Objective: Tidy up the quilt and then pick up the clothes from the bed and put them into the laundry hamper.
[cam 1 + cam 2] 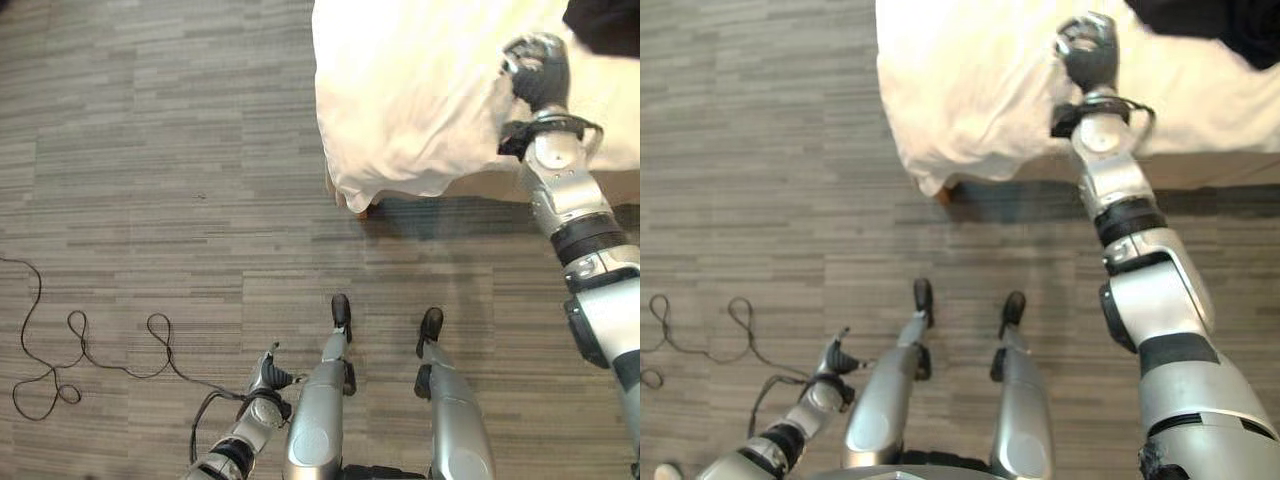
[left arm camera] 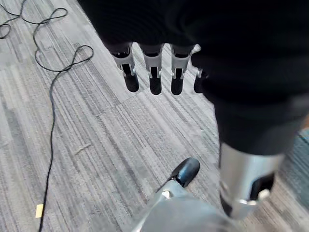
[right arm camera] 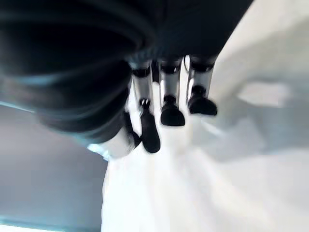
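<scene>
Fingers (image 1: 520, 55) of the right hand (image 1: 540, 75), head views: curled at a raised fold of the white quilt (image 1: 410, 90), though whether they grip it cannot be told. Quilt: puffy, creased, draped over the bed corner toward the grey carpet floor (image 1: 150, 150). Dark clothing (image 1: 605, 22): on the bed, far corner. Left hand (image 1: 268, 375): low beside the body. Left wrist view: left hand (image 2: 154, 63), fingers (image 2: 155, 79) straight, apart, over the floor. Right wrist view: fingers (image 3: 171, 108) bent above white quilt (image 3: 203, 183).

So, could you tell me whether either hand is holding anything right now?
The right hand is closed over the white quilt, though whether it grips it cannot be told; the left hand hangs open above the floor.
</scene>
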